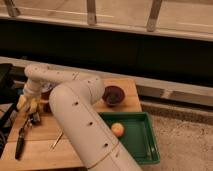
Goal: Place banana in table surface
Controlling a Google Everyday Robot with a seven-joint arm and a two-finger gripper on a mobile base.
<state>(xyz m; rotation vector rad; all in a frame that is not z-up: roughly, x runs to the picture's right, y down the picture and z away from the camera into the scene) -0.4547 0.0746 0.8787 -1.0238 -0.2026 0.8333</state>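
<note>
My gripper (pixel 28 106) hangs from the white arm over the left part of the light wooden table surface (pixel 75 117), close above the planks. A pale yellow shape at its tip looks like the banana (pixel 23 103). I cannot make out whether it is held or lies on the wood. The arm's thick white links cover the middle of the table.
A dark bowl (pixel 114 95) stands at the table's back right. A green tray (pixel 137 142) with a round orange fruit (pixel 117 129) lies at the right front. A dark long tool (pixel 21 140) and a thin stick (pixel 57 140) lie on the left front planks.
</note>
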